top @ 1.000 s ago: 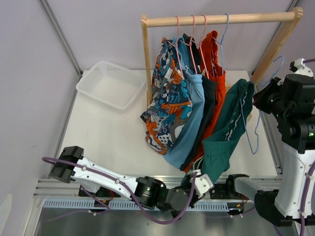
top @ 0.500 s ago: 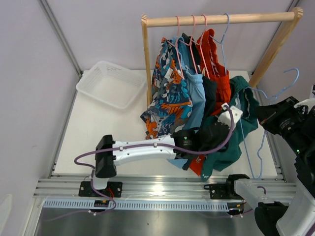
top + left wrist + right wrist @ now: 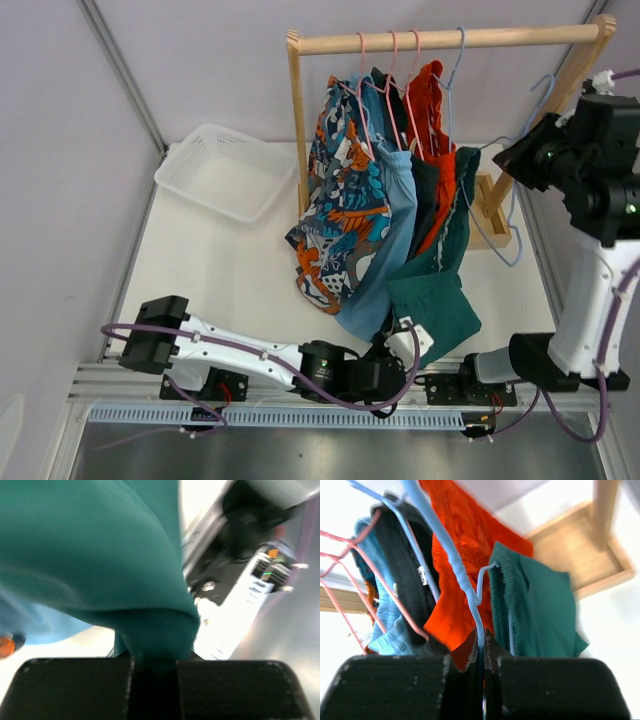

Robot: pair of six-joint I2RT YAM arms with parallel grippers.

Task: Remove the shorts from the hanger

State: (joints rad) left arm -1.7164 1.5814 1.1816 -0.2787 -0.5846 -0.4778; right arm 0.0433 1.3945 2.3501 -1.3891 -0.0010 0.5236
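At the upper left of the overhead view a white plastic mesh basket (image 3: 225, 170) sits on the white desk (image 3: 220, 280). Right of it stands a pale wooden rack (image 3: 440, 40) with four hanger hooks over its rail, three pink and one pale blue. Four pairs of fabric shorts hang bunched there, left to right: orange-blue-white cartoon-print shorts (image 3: 345, 205), light blue shorts (image 3: 395, 215), near-black navy shorts (image 3: 425, 195) and orange-red shorts (image 3: 432, 100), with dark teal-green shorts (image 3: 440, 300) beside them. The lower end of the teal pair trails down to the bottom centre of the frame, near the desk's front edge. From above the grip there cannot be read. Only the left wrist view shows the left pincer (image 3: 155, 662) closed tight on a fold of the teal fabric. At the upper right the overhead view is likewise too dark to judge. The right wrist view shows the right pincer (image 3: 481, 652) clamped on a fifth hanger, a pale blue wire hanger (image 3: 455, 565). The teal waistband lies just beside its wire.
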